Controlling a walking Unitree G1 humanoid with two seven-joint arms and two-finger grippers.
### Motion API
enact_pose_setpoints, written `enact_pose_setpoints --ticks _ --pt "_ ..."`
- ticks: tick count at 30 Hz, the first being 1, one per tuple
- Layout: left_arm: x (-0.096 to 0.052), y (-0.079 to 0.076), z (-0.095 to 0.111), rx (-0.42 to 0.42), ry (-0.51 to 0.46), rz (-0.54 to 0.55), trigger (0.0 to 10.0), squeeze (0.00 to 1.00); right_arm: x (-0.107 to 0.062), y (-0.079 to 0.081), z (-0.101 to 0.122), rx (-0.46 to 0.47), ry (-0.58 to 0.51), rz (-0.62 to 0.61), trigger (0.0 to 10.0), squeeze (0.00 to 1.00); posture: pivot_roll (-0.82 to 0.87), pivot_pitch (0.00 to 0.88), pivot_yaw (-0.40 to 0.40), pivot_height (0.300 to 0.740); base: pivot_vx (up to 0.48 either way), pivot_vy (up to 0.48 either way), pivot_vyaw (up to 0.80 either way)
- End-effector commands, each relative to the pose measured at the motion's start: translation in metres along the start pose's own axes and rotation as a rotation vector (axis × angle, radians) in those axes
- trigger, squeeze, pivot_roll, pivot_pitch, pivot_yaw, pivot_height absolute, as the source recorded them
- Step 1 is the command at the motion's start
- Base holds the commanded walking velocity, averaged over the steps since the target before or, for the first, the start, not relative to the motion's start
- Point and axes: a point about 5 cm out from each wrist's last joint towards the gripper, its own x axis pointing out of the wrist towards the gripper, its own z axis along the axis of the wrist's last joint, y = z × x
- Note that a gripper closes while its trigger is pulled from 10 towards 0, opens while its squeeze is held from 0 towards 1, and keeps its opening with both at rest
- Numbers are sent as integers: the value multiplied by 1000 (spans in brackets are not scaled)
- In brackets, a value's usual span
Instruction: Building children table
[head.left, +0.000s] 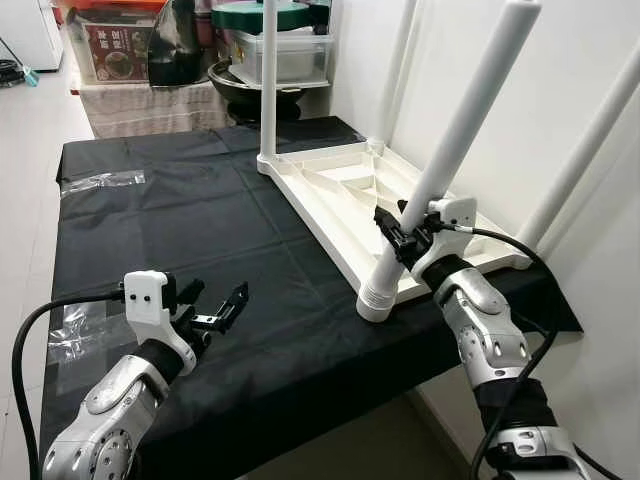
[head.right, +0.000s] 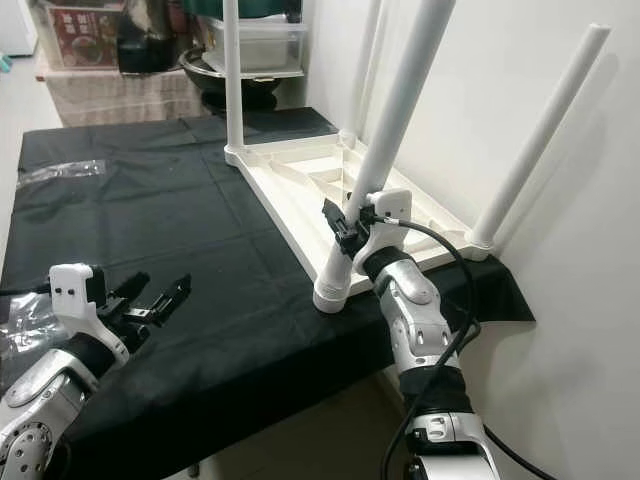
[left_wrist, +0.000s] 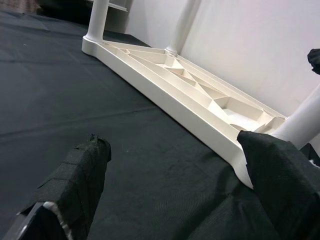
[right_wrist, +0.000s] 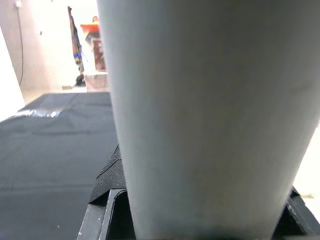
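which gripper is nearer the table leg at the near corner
Right. The right gripper is clamped on that table leg; the left gripper hovers open over the black cloth, well aside.

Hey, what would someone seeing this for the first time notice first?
Probably the white children's table lying upside down on the black cloth, its legs sticking up by the wall. Next, the right gripper clamped on the nearest leg just above its socket, while the left gripper hovers open over the cloth.

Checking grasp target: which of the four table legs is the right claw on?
The near leg at the table's front corner, closest to the robot. The right claw is closed around it just above its socket; the other three legs stand untouched.
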Motion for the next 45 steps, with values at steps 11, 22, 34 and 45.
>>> enact_pose_setpoints --ticks 11,22,34,45 --pt "2 -4 -3 -17 3 0 10000 0 10 31 -59 123 344 -241 10000 0 56 0 -99 740 0 0 0" --pt "-2 2 -1 -8 -8 29 10000 0 0 35 -60 106 292 -480 10000 0 72 0 -112 740 0 0 0" --pt "-1 4 2 2 -15 44 10000 0 9 46 -57 11 309 -509 10000 0 81 0 -113 740 0 0 0" --pt "-1 4 0 0 -5 48 10000 0 5 47 -61 19 329 -567 10000 0 77 0 -108 740 0 0 0"
